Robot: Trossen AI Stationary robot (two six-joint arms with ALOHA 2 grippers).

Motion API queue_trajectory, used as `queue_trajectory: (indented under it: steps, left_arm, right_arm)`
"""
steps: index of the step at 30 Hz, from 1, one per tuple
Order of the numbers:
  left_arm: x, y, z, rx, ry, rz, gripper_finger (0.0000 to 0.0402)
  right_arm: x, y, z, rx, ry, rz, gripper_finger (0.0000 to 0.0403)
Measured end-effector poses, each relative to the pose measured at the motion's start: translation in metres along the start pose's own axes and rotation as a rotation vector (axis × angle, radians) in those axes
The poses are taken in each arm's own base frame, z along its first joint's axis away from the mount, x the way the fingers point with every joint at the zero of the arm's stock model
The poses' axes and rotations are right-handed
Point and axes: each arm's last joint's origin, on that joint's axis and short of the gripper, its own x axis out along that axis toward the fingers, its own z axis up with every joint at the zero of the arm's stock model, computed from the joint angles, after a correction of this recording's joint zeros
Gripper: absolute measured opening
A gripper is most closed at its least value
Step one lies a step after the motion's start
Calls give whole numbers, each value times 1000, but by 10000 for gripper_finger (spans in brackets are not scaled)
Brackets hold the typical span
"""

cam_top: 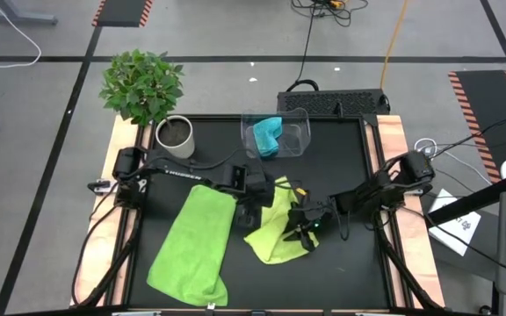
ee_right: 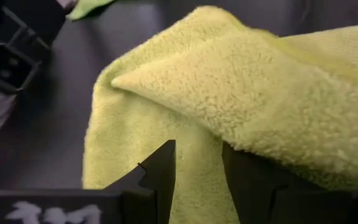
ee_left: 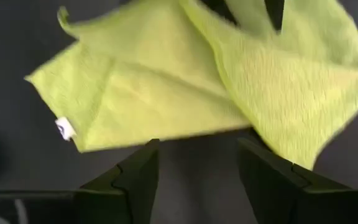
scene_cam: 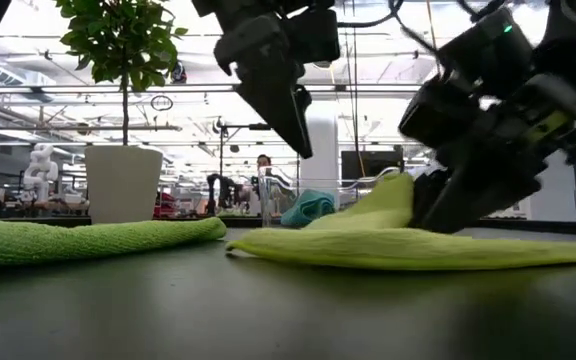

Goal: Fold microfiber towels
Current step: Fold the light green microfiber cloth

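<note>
High view: two lime-green fuzzy microfiber towels on the black table (cam_top: 358, 175). The larger lime-green towel (cam_top: 193, 241) lies flat and long on the left half, running toward the front edge. The smaller lime-green towel (cam_top: 275, 230) sits mid-table, crumpled, one flap folded over itself, white tag at one corner in the left wrist view. Turquoise-blue microfiber towel (cam_top: 265, 133) is bunched inside the clear plastic bin (cam_top: 299, 132) at the back. Left gripper (cam_top: 255, 208) hangs well above the table at the near edge of the smaller towel, fingers (ee_left: 135, 180) wide apart, nothing between them, not touching cloth. Right gripper (cam_top: 304, 230) is down on the smaller towel's right side; low view shows it pressed against the raised fold. Fingers (ee_right: 160, 177) partly apart with cloth lying over and ahead of them; cannot tell if it is clamped. Bare table in front of both towels and along the right side. White pot with green leafy plant (cam_top: 172, 132) at the back left corner.
</note>
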Motion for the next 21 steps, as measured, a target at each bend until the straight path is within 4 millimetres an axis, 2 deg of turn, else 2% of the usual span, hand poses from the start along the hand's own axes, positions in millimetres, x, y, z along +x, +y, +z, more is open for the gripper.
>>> queue_trajectory:
  steps: [7,11,16,21]
  left_arm:
    - [10,-23,-6,-33,26,-90,214]
    - [23,-41,-14,-16,17,-133,214]
    - [40,-56,-31,-4,41,-134,214]
    - [55,-58,-51,-42,87,-78,214]
  right_arm:
    - [-21,26,15,-47,-51,16,125]
    - [-33,41,22,-75,-86,42,125]
    - [-40,44,10,-29,15,-51,125]
    - [-40,43,-1,47,96,-122,125]
